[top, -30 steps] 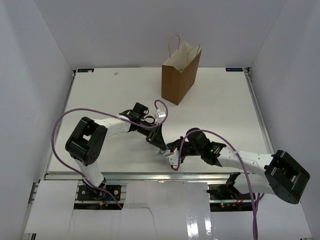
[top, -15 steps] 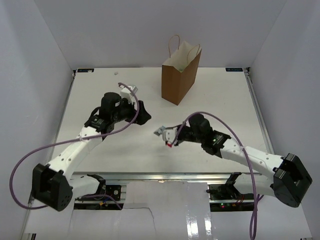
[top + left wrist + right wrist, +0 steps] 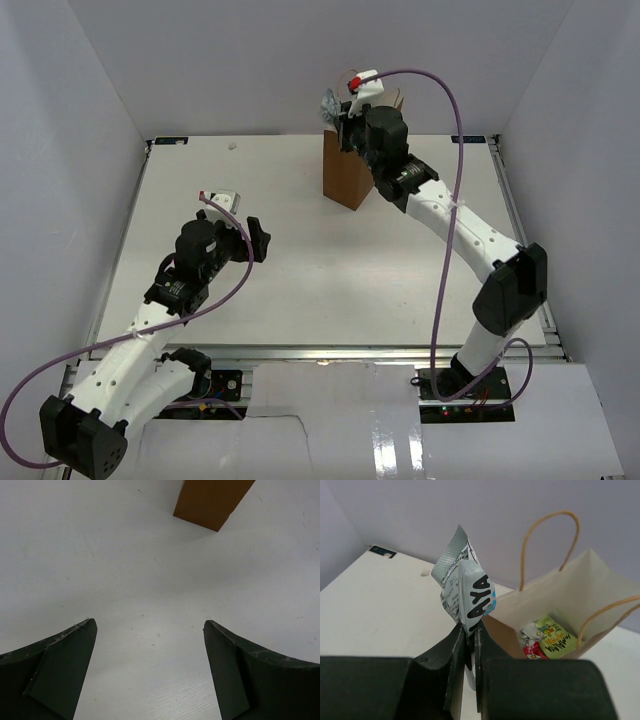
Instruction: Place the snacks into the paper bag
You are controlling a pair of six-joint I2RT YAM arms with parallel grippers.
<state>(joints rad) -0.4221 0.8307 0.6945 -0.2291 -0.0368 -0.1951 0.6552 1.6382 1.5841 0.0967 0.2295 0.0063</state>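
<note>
While the raised right gripper [image 3: 468, 632] pinches a crinkly blue-silver foil packet [image 3: 466, 592] upright, seemingly just left of the tall brown kraft paper bag [image 3: 592, 580], glossy packets [image 3: 547, 641] lie inside; left gripper [image 3: 150, 625] hovers, jaws spread.

Bright, even, diffuse light. Faint soft shadow by paper bag [image 3: 210, 502] on table [image 3: 150, 580]. Glare on glossy sheet [image 3: 390, 440] nr bases.

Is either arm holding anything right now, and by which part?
The right gripper pinches a silver-blue snack packet by its lower edge, up near the mouth of the paper bag. The left gripper is open and empty.
</note>
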